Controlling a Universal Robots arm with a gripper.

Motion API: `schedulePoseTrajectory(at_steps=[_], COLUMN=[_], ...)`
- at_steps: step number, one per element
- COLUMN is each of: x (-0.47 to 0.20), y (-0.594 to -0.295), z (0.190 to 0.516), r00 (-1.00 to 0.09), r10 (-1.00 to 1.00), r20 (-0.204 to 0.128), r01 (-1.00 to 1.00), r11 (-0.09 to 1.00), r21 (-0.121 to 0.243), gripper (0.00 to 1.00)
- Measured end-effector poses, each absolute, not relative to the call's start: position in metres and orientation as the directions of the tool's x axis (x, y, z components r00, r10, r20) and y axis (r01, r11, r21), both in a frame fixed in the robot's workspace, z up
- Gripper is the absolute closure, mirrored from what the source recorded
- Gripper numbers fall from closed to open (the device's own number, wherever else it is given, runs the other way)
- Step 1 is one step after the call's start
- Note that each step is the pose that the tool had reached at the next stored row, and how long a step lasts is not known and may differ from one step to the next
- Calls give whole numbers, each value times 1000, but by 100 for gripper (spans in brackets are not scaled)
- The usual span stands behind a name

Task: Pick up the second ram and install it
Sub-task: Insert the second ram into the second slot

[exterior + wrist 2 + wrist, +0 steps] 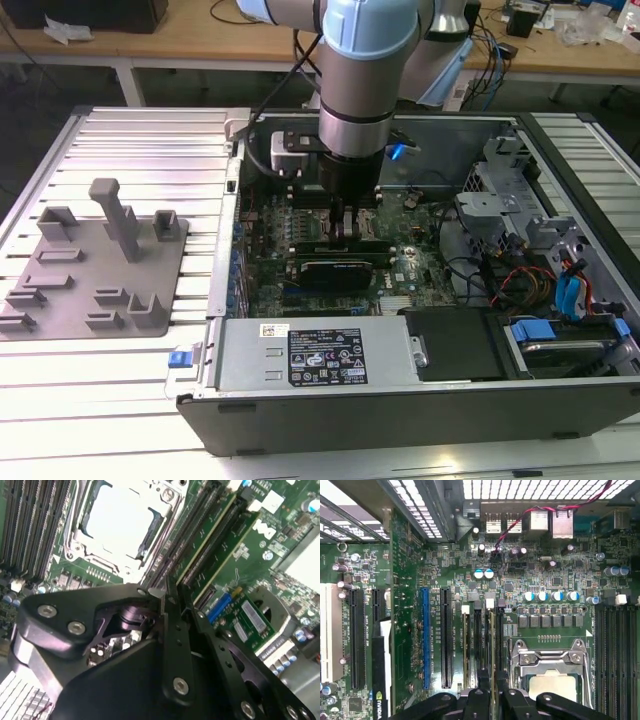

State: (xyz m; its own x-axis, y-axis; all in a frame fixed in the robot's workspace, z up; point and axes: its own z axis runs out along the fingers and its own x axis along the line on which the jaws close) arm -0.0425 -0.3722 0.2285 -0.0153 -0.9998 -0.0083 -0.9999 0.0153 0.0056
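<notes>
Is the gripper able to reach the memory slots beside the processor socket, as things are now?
Probably yes. The gripper hangs directly over the memory slots beside the processor socket, and nothing seems to lie between.

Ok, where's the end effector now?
The end effector is inside the case in the exterior view, at the memory slots beside the CPU socket in the first wrist view.

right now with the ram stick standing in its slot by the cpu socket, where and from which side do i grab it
Probably the top edge near mid-length, from straight above. The ram stick stands on edge beside the cpu socket, neighbouring slots close on both sides, so its upper edge is free: pinch across the flat faces.
</notes>
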Motion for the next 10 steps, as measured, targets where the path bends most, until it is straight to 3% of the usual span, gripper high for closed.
schedulePoseTrajectory(at_steps=[4,10], x=[-42,-32], y=[-372,-372], z=[250,250], r00=[-15,-14], r10=[-1000,-1000], r20=[-8,-9], r01=[-1000,-1000], r11=[15,14], r21=[6,6], gripper=[84,84])
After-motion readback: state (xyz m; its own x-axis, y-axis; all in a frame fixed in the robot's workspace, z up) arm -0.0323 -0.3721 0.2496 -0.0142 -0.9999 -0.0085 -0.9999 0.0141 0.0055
